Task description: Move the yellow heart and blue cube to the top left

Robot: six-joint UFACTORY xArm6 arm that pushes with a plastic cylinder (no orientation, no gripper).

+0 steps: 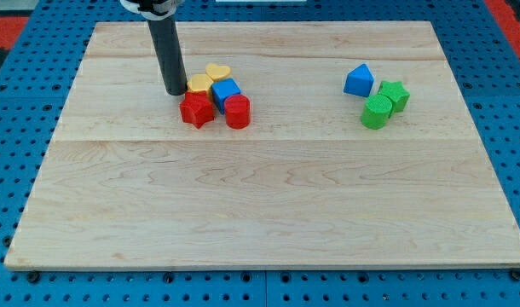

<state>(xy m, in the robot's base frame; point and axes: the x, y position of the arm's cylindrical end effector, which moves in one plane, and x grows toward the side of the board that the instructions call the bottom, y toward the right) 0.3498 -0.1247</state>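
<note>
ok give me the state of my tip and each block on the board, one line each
my tip: down on board, touching yellow block's left
yellow block: in left cluster
yellow heart: cluster's top
blue cube: cluster's middle
red star: cluster's bottom left
red cylinder: beside star
blue triangle, green star, green cylinder: grouped right

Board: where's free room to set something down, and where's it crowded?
Free: the whole lower half of the board, and the middle strip between blue cube and blue triangular block. Crowded: around my tip, touching the yellow block by the yellow heart.
</note>
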